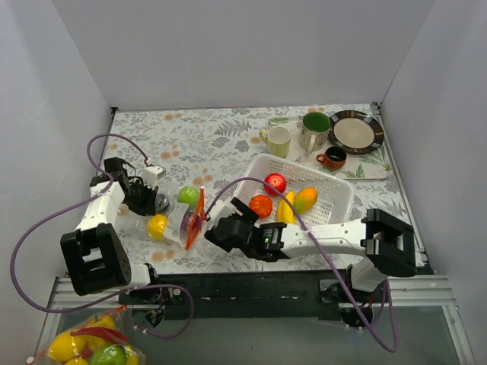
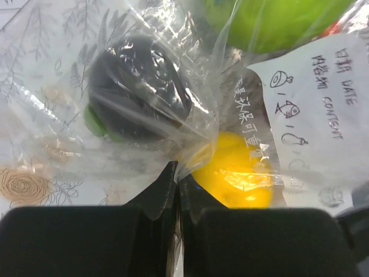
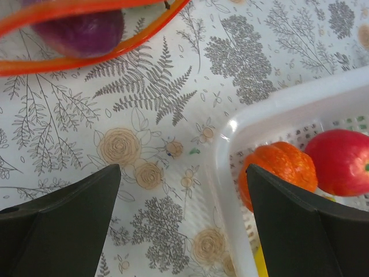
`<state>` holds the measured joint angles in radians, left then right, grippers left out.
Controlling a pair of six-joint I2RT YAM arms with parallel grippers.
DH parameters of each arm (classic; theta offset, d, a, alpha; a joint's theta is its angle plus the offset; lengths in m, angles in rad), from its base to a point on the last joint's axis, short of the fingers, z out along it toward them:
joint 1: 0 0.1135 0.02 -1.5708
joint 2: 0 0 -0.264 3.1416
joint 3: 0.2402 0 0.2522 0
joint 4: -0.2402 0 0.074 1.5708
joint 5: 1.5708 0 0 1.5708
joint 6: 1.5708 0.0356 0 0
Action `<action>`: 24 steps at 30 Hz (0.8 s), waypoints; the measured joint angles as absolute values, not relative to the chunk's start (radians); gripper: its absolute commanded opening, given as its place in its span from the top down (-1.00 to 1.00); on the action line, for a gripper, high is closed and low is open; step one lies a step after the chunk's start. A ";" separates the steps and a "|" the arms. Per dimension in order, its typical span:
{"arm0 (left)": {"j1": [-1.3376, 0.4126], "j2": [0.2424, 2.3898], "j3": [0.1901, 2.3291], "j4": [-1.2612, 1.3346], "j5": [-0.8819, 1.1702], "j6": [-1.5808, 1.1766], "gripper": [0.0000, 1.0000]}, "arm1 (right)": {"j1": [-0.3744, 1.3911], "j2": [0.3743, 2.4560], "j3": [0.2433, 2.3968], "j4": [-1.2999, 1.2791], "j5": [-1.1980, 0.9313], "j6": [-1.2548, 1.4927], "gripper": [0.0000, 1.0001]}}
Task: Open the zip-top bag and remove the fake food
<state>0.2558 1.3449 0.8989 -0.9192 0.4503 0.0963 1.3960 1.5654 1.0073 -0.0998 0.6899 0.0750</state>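
Clear crinkly plastic forms the zip-top bag [image 1: 176, 222], which lies on the fern-and-rose printed tablecloth [image 1: 205, 141] between the two claws. The left claw [image 2: 176, 173] is clamped tight on a pinch of the bag's film, its fingers pressed together with the plastic bunched between them. Just beyond that claw's tips, inside the bag, sits a dark purple round piece [image 2: 138, 86] with a green cap. A glossy yellow lemon [image 2: 233, 173] lies to its right, and a bright green round piece [image 2: 271, 23] lies farther ahead. A white printed label [image 2: 314, 98] covers the bag's right side. The right claw [image 3: 183, 168] hangs with its fingers spread wide, gripping nothing, just short of the bag's red zip strip [image 3: 86, 57]. The mouth gapes in a loop ahead and to the left of this claw, and a second purple piece shows through it. To the right of the same claw stands a white perforated plastic basket [image 3: 225, 150]. It holds an orange pumpkin-shaped piece [image 3: 277, 173], a red round piece [image 3: 340, 161], a yellow banana [image 1: 288, 207] and a yellow-orange mango-like piece [image 1: 306, 199]. Just beyond the basket stand a cream cup [image 1: 278, 141], a green-lined mug [image 1: 313, 129], a small brown cup [image 1: 333, 158] and a dark-rimmed plate [image 1: 355, 131].
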 measured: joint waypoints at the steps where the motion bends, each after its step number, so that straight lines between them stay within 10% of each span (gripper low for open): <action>1: 0.255 1.349 0.881 -0.887 0.423 0.097 1.00 | 1.396 1.587 1.007 -0.082 0.677 0.070 -0.97; 24: 0.238 1.418 0.745 -0.773 0.280 0.158 1.00 | 1.277 1.910 1.353 0.107 0.422 -0.009 -0.97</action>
